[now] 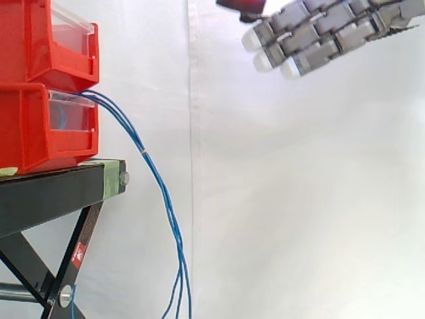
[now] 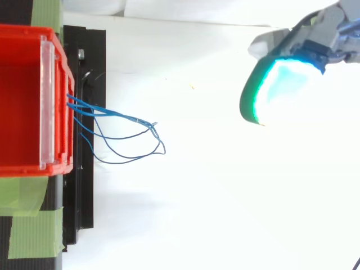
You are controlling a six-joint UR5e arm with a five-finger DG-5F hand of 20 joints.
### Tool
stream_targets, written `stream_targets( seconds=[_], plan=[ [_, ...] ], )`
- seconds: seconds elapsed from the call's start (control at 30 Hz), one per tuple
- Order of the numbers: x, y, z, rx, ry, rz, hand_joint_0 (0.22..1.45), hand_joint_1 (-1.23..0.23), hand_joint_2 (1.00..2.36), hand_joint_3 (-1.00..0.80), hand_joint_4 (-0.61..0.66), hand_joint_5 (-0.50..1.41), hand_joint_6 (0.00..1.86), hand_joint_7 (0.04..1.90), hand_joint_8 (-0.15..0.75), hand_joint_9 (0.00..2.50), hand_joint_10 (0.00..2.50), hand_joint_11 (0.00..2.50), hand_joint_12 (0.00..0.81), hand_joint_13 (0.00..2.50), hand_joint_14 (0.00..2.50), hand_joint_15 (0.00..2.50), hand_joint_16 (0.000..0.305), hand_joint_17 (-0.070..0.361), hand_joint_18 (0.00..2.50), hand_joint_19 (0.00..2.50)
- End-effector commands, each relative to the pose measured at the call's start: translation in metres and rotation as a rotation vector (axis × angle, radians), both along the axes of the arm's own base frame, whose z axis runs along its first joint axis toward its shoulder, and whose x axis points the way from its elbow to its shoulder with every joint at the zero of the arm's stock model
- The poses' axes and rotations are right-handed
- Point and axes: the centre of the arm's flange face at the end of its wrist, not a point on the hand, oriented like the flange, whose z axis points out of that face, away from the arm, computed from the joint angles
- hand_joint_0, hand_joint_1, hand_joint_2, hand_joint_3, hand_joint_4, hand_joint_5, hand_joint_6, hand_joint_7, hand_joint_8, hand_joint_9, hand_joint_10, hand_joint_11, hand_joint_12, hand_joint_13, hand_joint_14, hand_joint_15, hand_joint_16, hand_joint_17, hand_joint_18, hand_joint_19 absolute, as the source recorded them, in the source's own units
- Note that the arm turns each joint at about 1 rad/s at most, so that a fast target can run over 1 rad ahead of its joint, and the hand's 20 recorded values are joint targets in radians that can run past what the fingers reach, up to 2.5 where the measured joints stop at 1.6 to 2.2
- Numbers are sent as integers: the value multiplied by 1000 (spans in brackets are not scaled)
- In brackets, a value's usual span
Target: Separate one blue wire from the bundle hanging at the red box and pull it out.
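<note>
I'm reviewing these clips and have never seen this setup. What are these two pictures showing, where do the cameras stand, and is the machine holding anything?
The grey thing at the upper right is a robot's hand, and its fingertips are white. One picture looks level from the side, the other straight down from above. Two red bins are stacked on a black stand, and a bundle of blue wires hangs from their front. The hand is up high, well apart from the wires, with straight fingers, holding nothing.
</note>
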Motion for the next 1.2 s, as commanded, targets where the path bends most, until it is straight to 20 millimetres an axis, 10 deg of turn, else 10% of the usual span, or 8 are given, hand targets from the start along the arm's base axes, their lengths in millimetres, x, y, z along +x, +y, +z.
stream_targets(
  seconds=[0.0, 0.73, 1.17],
  plan=[
    [-7, -4, -15, -107, 56, -22, 490, -445, 1000, -500, 220, -254, 501, 670, 256, 121, 0, 0, 346, 0, 2, 76, 61, 138, 0, 72],
    [-19, -15, -96, -348, 21, -118, 494, -492, 1000, -500, 250, -240, 501, 681, 273, 188, 0, 0, 355, 17, 0, 55, 62, 140, 0, 53],
    [18, -12, -161, -426, -32, -153, 512, -578, 1000, -500, 274, -225, 502, 726, 267, 217, 0, 0, 350, 33, 0, 56, 61, 137, 0, 57]
  ],
)
